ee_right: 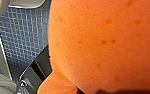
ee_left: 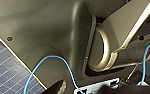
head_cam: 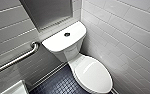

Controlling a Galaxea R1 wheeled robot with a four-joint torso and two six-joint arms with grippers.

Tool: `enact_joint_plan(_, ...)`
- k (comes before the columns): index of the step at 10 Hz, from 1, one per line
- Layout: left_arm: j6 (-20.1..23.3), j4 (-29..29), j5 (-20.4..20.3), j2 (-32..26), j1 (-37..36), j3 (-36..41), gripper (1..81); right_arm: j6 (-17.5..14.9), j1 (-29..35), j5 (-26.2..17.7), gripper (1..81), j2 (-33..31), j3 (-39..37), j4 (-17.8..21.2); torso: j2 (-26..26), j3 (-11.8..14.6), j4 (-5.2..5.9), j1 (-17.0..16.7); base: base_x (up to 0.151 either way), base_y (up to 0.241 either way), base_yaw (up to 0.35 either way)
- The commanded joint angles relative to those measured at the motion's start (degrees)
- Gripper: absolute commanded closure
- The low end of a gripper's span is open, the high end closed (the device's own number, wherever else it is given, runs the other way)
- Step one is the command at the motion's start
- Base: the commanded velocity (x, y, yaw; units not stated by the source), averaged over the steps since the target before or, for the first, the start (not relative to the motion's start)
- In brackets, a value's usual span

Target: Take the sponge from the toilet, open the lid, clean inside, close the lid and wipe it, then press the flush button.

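The white toilet (head_cam: 66,47) stands in the corner in the head view, tank against the back wall. Its oval lid (head_cam: 93,73) is down over the bowl. A dark round flush button (head_cam: 67,34) sits on the flat tank top. The orange-red sponge (ee_right: 103,45) looms very close in the right wrist view, hanging above the blue tiled floor (ee_right: 26,32) with my right gripper shut on it. A dark metal part (ee_right: 36,71) shows beside the sponge. The left wrist view looks at my own grey body panel (ee_left: 46,32) and a blue cable (ee_left: 53,60).
A steel grab bar (head_cam: 16,60) runs along the left wall. White tiled walls close in behind and to the right of the toilet. Dark blue mosaic floor (head_cam: 58,85) lies left of the bowl. A white object's corner (head_cam: 16,88) sits at lower left.
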Motion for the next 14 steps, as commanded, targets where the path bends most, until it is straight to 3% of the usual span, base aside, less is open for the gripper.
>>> enact_joint_plan(1, 0.30, 0.26, 5.08, -0.58, 2.09, 0.78, 1.0, -0.17, -5.24, 0.18, 81.1, 3.56, -7.01, -0.83, 5.68, 5.09, 0.00, -3.65, 0.000, 0.000, 0.000)
enact_joint_plan(7, 0.21, 0.34, 5.17, -0.23, 2.26, 0.42, 1.0, -0.44, -9.73, 0.36, 81.1, 15.87, -21.42, -2.40, 18.27, 17.33, 0.00, -11.95, 0.000, 0.000, 0.000)
enact_joint_plan(14, 0.30, 0.26, 5.17, -0.05, 2.96, 0.16, 1.0, -0.61, -12.72, 0.36, 81.1, 24.31, -29.78, -6.09, 32.77, 32.27, 0.00, -21.57, 0.000, 0.000, 0.000)
